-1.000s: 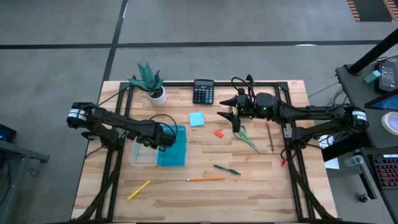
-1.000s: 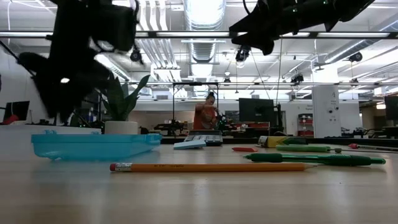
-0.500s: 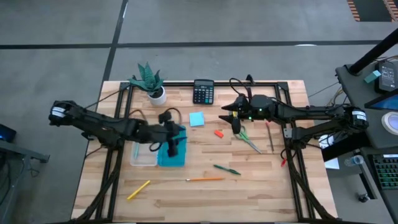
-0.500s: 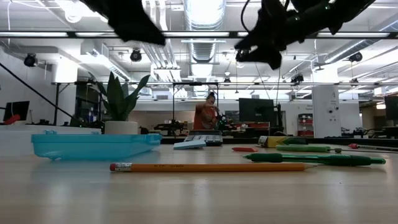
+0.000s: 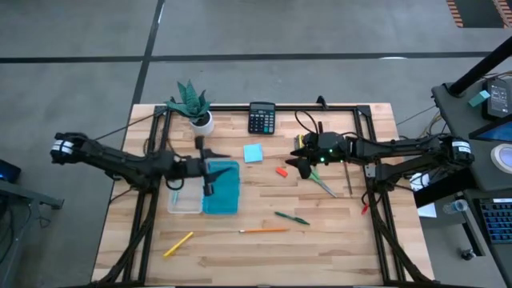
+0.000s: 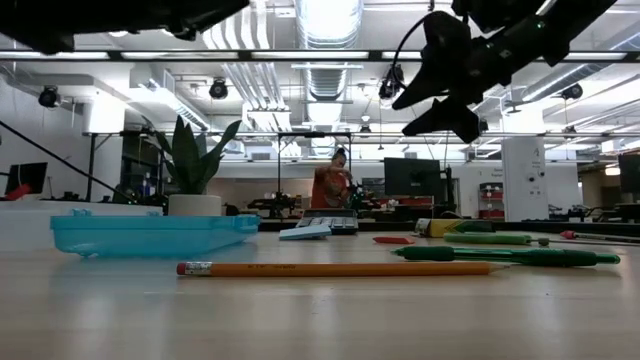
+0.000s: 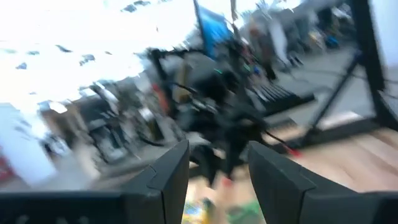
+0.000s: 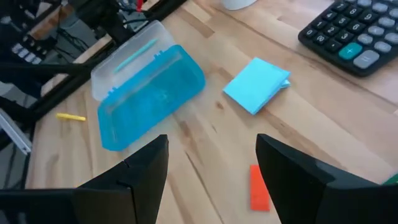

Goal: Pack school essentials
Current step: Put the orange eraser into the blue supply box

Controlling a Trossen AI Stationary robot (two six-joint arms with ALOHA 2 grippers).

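A: Box (image 5: 185,197) sits left of centre on the desk (image 5: 264,256), clear lid (image 5: 222,189) flipped open beside it, presumably so things can drop straight in.

B: And the left end effector (image 5: 207,182) hovers right over the teal box, fingers parted, carrying nothing. Right end effector (image 5: 301,166), centre-right, is also open and empty, above the scissors (image 5: 320,180).

A: Nothing packed that I can see. The essentials lie scattered, each apart from the rest, easy to pick singly, I'd judge.

B: Count them: one blue pad (image 5: 254,153) upper centre, one red eraser (image 5: 282,170) just right of it, one pair of scissors.

A: One green pen (image 5: 291,217) lower centre, one orange pencil (image 5: 265,230) below it, one yellow pencil (image 5: 178,244) lower left, one more pen (image 5: 347,175) at right.

B: Extras up top: one calculator (image 5: 261,118), one plant (image 5: 192,104).

A: Two arms, both empty.
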